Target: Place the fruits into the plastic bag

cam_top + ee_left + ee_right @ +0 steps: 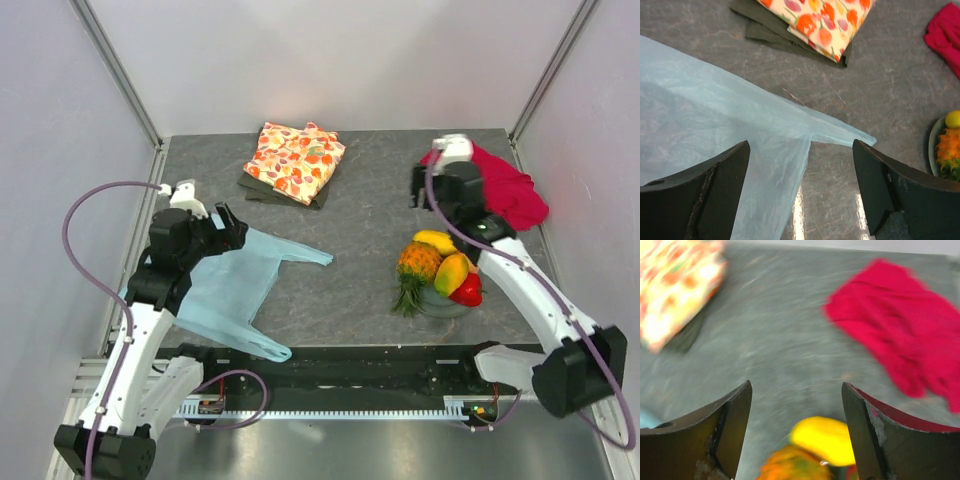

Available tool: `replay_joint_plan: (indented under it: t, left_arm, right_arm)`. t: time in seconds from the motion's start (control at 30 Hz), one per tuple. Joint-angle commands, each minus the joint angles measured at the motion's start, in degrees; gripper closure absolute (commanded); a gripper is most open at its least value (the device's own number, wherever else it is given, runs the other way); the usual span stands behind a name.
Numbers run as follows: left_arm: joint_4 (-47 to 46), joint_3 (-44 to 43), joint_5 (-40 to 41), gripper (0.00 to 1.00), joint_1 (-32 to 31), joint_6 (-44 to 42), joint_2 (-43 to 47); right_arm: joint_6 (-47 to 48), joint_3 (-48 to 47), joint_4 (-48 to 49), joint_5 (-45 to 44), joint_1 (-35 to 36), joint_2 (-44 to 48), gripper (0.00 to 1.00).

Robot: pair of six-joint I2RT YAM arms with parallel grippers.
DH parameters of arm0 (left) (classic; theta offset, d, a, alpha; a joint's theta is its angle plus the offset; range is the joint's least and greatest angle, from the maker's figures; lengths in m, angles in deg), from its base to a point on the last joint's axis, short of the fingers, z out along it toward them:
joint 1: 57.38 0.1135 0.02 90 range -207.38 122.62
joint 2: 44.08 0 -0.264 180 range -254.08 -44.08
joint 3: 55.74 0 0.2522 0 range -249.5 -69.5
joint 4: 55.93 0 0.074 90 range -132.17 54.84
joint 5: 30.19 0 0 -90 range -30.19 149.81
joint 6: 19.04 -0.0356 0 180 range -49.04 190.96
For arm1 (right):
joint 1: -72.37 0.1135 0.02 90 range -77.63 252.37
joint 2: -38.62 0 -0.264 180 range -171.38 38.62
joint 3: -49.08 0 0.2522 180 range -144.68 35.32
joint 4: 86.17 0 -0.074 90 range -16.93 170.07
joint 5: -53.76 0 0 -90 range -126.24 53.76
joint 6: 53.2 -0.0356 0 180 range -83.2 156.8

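Observation:
The light-blue plastic bag (225,285) lies flat at the near left, one handle reaching right and one toward the front edge. My left gripper (230,226) hovers open and empty over the bag's upper edge. In the left wrist view the gripper (800,146) has its jaws wide apart over the bag (715,120). The fruits sit piled on a plate (446,307): pineapple (418,262), yellow mango (436,241), orange-yellow piece (452,272), red pepper (467,290). My right gripper (419,188) is open and empty above and behind them. The blurred right wrist view shows the gripper (796,386) with the mango (822,440) and pineapple (790,465) low between the fingers.
An orange floral cloth (293,160) lies on a dark cloth at the back centre. A red cloth (508,190) lies at the back right, beside my right arm. Walls and metal posts close in the table on three sides.

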Motion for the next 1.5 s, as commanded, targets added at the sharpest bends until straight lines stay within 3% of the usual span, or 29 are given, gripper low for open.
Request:
replay_joint_plan:
  t: [0.0, 0.2, 0.33, 0.67, 1.07, 1.33, 1.47]
  left_arm:
    - [-1.41, 0.40, -0.08, 0.10, -4.13, 0.86, -2.09]
    - [-2.37, 4.52, 0.90, 0.09, -4.93, 8.42, -0.17]
    - [-2.64, 7.60, 1.60, 0.09, -4.93, 9.58, 3.62]
    - [0.00, 8.57, 1.51, 0.07, -4.93, 9.41, 3.10]
    - [-0.62, 10.42, 0.46, 0.07, -4.93, 9.32, 3.71]
    - [-1.14, 12.18, -0.60, 0.07, -4.93, 8.79, 3.63]
    - [-2.37, 12.62, -2.00, 0.08, -4.93, 7.65, 2.49]
  right_arm:
    - [9.78, -7.97, -4.69, 4.46, 14.85, -9.00, 0.22]
    - [14.71, -13.69, -11.11, 3.58, 30.96, -22.20, 0.24]
    - [15.24, -13.70, -11.56, 3.75, 35.03, -27.40, 0.25]
    - [19.10, -16.41, -11.03, 6.56, 35.82, -37.94, 0.25]
    - [19.02, -21.69, -11.29, 3.84, 35.74, -46.04, 0.28]
    - [18.93, -22.40, -11.29, 3.05, 35.82, -48.50, 0.33]
    - [18.49, -23.01, -11.03, 2.96, 35.73, -49.73, 0.42]
